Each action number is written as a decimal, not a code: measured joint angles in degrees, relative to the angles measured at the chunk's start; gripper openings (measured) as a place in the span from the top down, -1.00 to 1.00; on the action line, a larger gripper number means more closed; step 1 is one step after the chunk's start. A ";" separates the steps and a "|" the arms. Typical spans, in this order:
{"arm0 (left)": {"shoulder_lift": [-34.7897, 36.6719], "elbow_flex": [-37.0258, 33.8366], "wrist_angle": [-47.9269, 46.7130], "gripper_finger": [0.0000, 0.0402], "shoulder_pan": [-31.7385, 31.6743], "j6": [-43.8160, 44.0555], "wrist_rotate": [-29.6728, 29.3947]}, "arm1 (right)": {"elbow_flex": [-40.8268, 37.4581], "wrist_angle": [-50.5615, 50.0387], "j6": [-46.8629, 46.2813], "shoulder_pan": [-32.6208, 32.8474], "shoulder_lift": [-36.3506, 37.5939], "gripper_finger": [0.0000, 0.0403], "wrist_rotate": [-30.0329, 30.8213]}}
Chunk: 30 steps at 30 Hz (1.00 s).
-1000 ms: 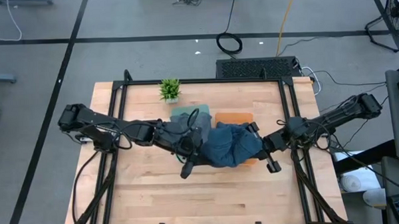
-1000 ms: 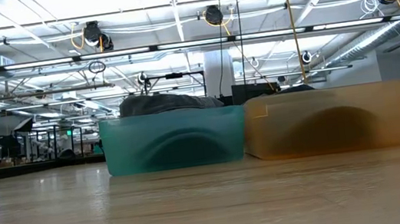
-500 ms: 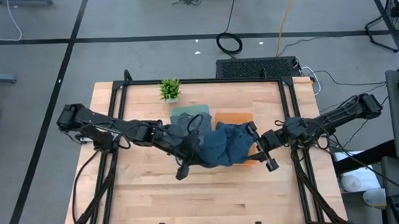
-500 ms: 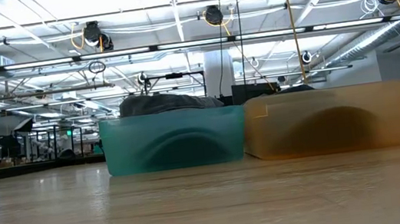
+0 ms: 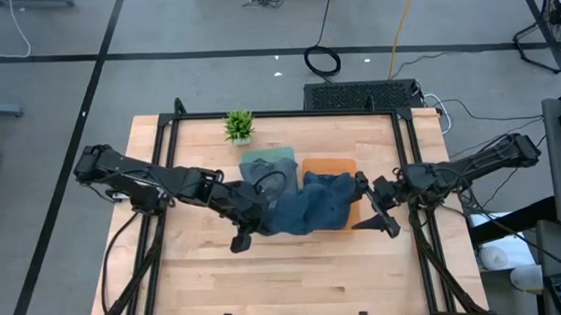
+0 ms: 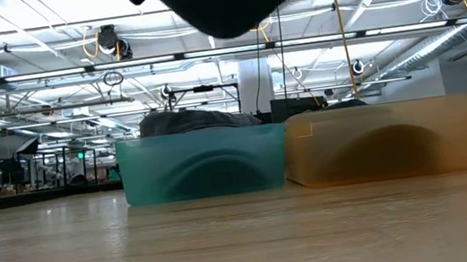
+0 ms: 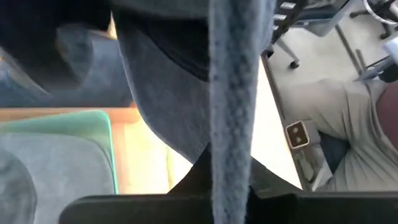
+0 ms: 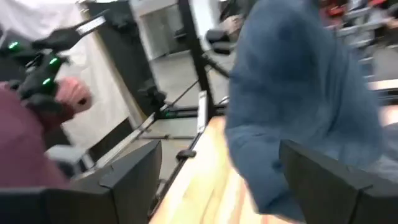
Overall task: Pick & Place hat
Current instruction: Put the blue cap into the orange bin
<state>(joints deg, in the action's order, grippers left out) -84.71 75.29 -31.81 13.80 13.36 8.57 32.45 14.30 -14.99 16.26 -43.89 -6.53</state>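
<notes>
above wooden table, left pincer grips blue hat; right pincer spread wide beside it.

hat: denim blue, plain, no pattern; darker blue on the underside in the left wrist view. teal bin: translucent teal-green, holding a dark grey item. orange bin: translucent amber-orange. table: light natural wood, butcher-block strips. table frame: black. arms, left gripper and right gripper: black. plant: green leaves in a pale pot. floor: grey with dark lines.
</notes>
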 joint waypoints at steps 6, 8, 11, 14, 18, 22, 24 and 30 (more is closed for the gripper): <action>0.06 0.04 -1.48 0.96 0.39 0.47 2.41 | 0.02 -0.21 -1.21 -0.15 3.02 -0.55 8.18; 0.03 0.04 -1.42 0.96 0.42 0.75 2.64 | 0.02 -0.08 -2.89 -0.14 3.13 -0.55 12.48; 0.05 0.04 -0.89 0.96 0.30 0.75 3.95 | 0.02 -0.50 -3.88 -0.24 2.33 -0.55 15.87; 0.05 0.04 -0.86 0.96 0.04 0.71 4.85 | 0.02 -0.27 -4.58 -0.93 0.56 -0.55 15.34; 0.05 0.04 0.50 0.96 0.04 0.68 5.02 | 0.02 0.58 -6.39 -2.17 -2.09 -0.55 15.21; 0.05 0.04 2.67 0.96 0.04 0.09 5.69 | 0.02 2.04 -6.44 -3.16 -4.78 -0.54 13.76; 0.01 0.04 2.83 0.96 0.04 -0.03 6.18 | 0.02 2.94 -6.24 -3.53 -5.97 -0.54 13.73; -1.23 0.12 3.21 0.96 0.48 -0.19 6.46 | 0.07 9.63 -5.17 -5.49 -9.54 -0.54 8.07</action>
<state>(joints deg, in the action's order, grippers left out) -85.94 75.42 -28.60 14.29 13.17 15.03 32.51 23.92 -20.16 10.77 -53.43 1.54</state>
